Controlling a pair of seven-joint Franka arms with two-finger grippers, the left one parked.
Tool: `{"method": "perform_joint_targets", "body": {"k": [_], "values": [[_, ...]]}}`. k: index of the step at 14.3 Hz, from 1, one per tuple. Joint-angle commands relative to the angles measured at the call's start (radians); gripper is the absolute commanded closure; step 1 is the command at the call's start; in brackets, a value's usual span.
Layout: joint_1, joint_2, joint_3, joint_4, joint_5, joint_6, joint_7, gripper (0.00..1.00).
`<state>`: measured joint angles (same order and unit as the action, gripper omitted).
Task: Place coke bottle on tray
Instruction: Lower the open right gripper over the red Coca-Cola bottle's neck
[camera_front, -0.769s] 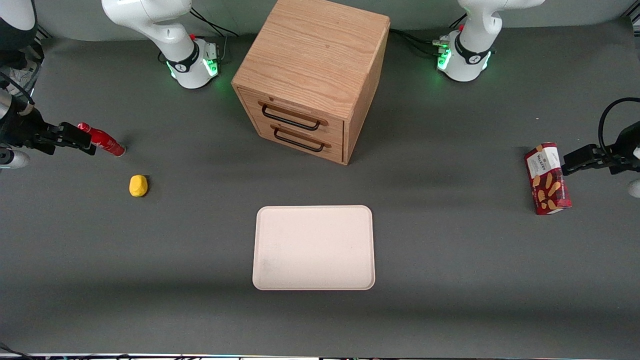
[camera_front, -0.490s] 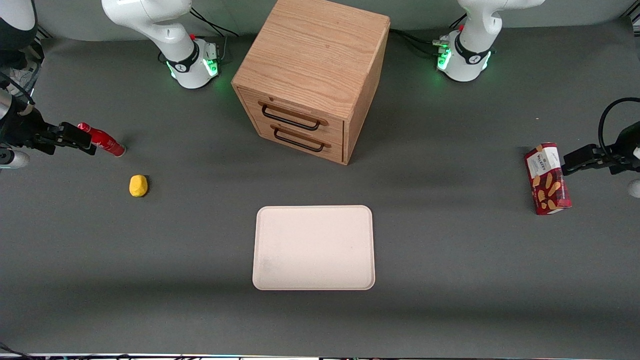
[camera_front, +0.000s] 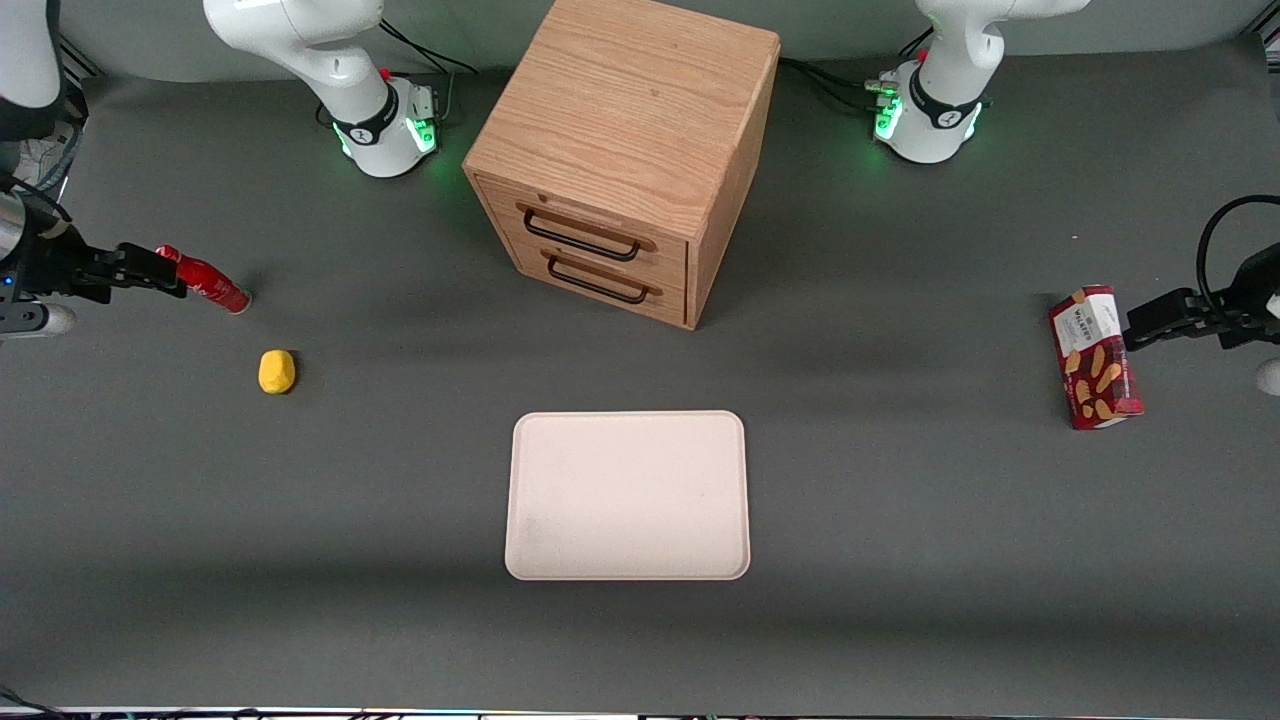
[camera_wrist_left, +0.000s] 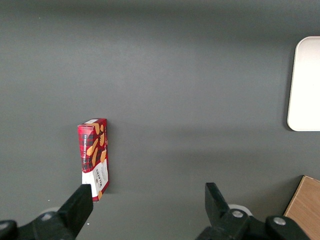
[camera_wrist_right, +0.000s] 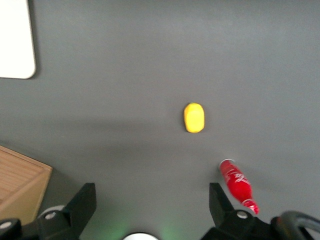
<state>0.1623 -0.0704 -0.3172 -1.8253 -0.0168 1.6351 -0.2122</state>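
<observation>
The coke bottle (camera_front: 205, 283) lies below the spread, empty gripper (camera_wrist_right: 152, 205); its cap end is seen from the wrist and the front, on dark matting (camera_front: 900, 600).

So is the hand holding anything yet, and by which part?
Nothing held. The hand hangs open above the table; the bottle lies below the fingers, not between them.

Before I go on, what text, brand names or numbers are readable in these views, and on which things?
"WALKERS", only roughly legible, on the snack box.
White script on the coke bottle: too small to read.
Small print on the snack box's white panel: too small to read.
Tray, wooden cabinet, yellow lump: no text seen.
The gripper, open, is well above the bottle's cap end; no markings seen on it.
</observation>
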Motion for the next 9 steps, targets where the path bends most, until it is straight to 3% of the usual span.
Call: {"method": "perform_joint_targets", "body": {"k": [1, 3, 9], "values": [[0.005, -0.147, -0.058, -0.202, -0.06, 0.104, -0.128, 0.0], [0.005, -0.222, -0.091, -0.319, -0.135, 0.19, -0.185, 0.0], [0.006, -0.264, -0.299, -0.569, -0.19, 0.478, -0.417, 0.0]]}}
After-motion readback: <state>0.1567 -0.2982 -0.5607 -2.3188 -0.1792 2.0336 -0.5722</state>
